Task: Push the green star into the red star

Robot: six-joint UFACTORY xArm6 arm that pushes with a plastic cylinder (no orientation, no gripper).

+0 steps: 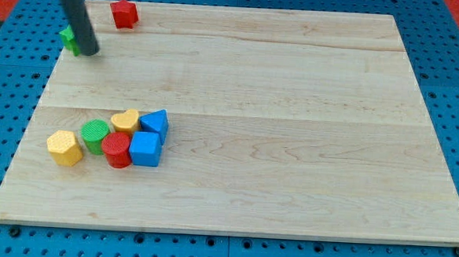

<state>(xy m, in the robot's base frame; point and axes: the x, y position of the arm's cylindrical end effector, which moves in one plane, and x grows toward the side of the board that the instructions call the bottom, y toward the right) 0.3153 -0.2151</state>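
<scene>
The red star (124, 14) sits near the board's top left edge. The green star (68, 38) lies to its lower left, close to the board's left edge, partly hidden behind my rod. My tip (89, 53) rests on the board right against the green star's lower right side. The red star is a short way up and to the right of the tip.
A cluster of blocks lies at the lower left: a yellow hexagon (64, 147), a green cylinder (95, 135), a red cylinder (117, 148), a yellow block (125, 121), a blue cube (145, 148) and a blue triangle (156, 123). The wooden board (293, 108) is edged by blue pegboard.
</scene>
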